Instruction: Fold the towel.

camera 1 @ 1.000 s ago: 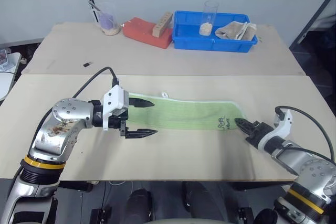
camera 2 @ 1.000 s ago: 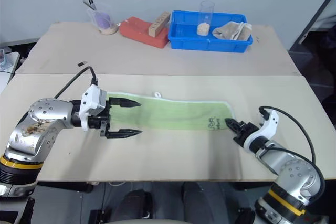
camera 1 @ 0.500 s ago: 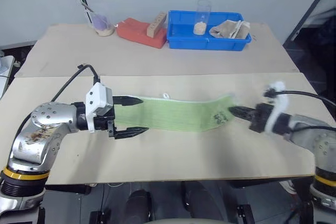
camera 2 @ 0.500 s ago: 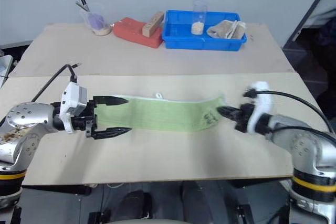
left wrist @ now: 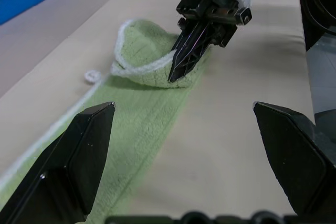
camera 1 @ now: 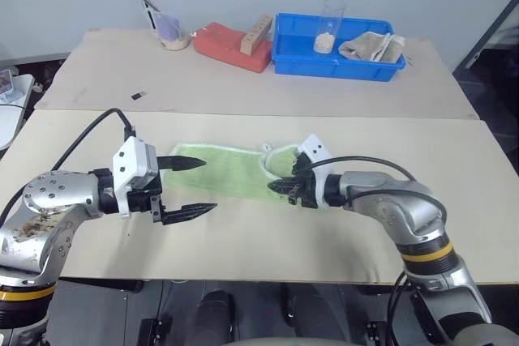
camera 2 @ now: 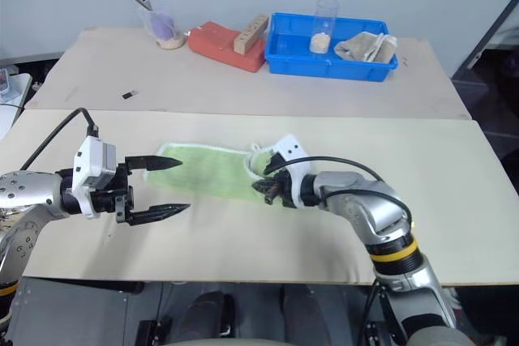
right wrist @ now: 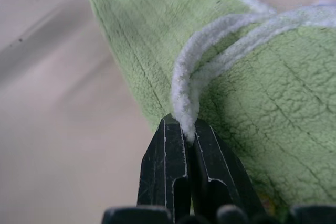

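We see the light green towel (camera 1: 223, 169) lying on the near table (camera 1: 454, 200), stretched between the two arms, with its right end doubled back over the rest so that the white edging curls up in a loop. The small white hanging loop (camera 1: 266, 149) sits at the towel's far edge, just beside the fold. The right gripper (camera 1: 284, 188) is pinched tight on that folded end: in the right wrist view its two black fingers (right wrist: 164, 174) press together with the white-edged corner of the towel caught between them. From the left wrist view we see the same gripper pointing down with the lifted flap of cloth curled around it.

The left gripper (camera 1: 188, 187) hangs at the towel's left end with its fingers spread wide, one tip over the cloth's far corner and the other over bare table nearer us; it grips nothing.

On the far table (camera 1: 365, 95) stand a blue bin (camera 1: 332, 61) holding a clear tube (camera 1: 328, 26) with pale grains in its bottom and a beige cloth (camera 1: 369, 44). Beside the bin lies a red block (camera 1: 231, 44) with a wooden block (camera 1: 259, 30) resting on it, then a clear cup (camera 1: 170, 30) of purple material. A small dark object (camera 1: 139, 96) lies on that table too.
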Tool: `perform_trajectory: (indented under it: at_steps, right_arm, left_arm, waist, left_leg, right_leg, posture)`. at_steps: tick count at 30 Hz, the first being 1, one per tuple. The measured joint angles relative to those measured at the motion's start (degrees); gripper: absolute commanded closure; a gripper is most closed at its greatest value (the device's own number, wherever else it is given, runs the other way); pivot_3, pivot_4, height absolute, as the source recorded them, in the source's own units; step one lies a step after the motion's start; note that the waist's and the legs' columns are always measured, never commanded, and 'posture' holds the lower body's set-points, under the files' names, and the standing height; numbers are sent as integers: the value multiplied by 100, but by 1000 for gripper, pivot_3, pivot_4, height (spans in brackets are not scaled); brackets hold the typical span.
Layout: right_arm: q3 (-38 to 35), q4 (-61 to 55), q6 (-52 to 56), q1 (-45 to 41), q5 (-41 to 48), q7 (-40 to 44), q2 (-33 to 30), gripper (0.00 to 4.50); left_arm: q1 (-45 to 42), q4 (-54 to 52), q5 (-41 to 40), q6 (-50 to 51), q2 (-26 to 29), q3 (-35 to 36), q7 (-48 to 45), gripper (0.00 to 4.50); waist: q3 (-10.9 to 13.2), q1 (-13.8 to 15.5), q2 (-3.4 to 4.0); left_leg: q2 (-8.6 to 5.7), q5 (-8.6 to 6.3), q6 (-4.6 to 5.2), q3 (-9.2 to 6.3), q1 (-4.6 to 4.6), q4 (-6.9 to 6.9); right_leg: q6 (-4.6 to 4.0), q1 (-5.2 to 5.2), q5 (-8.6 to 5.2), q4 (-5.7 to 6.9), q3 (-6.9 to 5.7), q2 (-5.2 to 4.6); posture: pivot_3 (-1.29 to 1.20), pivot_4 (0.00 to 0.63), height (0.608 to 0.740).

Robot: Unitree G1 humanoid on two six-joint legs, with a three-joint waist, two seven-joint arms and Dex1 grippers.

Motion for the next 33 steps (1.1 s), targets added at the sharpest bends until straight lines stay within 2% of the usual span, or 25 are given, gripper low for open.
perform_trajectory:
  at_steps: [5,11,15,19,24,29,33]
  right_arm:
    - [60,42,-59,-1,-118,10,179,2524]
    - [136,-135,-228,-96,-265,131,183,470]
    - [421,-401,-835,-326,-650,575,-267,470]
    - [491,-436,-1397,-528,-896,1035,-601,470]
    - [492,-326,-1899,-770,-1021,1582,-830,470]
    - [457,74,-2285,-1113,-1109,2078,-972,470]
    - [439,192,-2538,-1213,-1119,2478,-1075,470]
  left_arm:
    - [162,-2,49,-8,-78,6,275,0]
    - [381,-48,130,-6,-533,80,972,0]
    - [755,-212,162,234,-1196,373,1993,0]
    - [1135,-567,131,478,-2515,709,3546,0]
    - [1228,-975,-265,1119,-3865,1098,5440,0]
    - [988,-1018,-541,1705,-4821,1270,7004,0]
    - [620,-946,-595,1870,-5080,1345,7748,0]
  waist:
    - [0,-13,0]
    - [0,-15,1]
    - [-1,-29,0]
    - [-2,-12,-1]
    - [-3,2,-4]
    - [-4,6,-6]
    - [-4,4,-7]
  left_leg:
    - [1,0,0,0,6,2]
    - [2,0,0,-3,7,2]
    - [2,0,0,-6,7,2]
    - [1,0,0,-13,7,5]
    - [-7,1,-1,-19,10,14]
    - [-17,2,-2,-21,11,20]
    - [-17,2,-3,-25,10,17]
  right_leg:
    - [0,1,0,7,-1,1]
    - [-1,1,1,11,-2,2]
    - [0,2,2,6,-4,-2]
    - [-24,8,19,9,-8,-15]
    - [-20,18,26,10,-9,-18]
    - [-18,21,28,10,-9,-16]
    - [-30,21,35,9,-9,-10]
  posture:
    - [0,150,714]
    - [0,150,714]
    - [0,150,714]
    - [0,150,714]
    - [0,150,714]
    - [0,150,714]
    - [0,150,714]
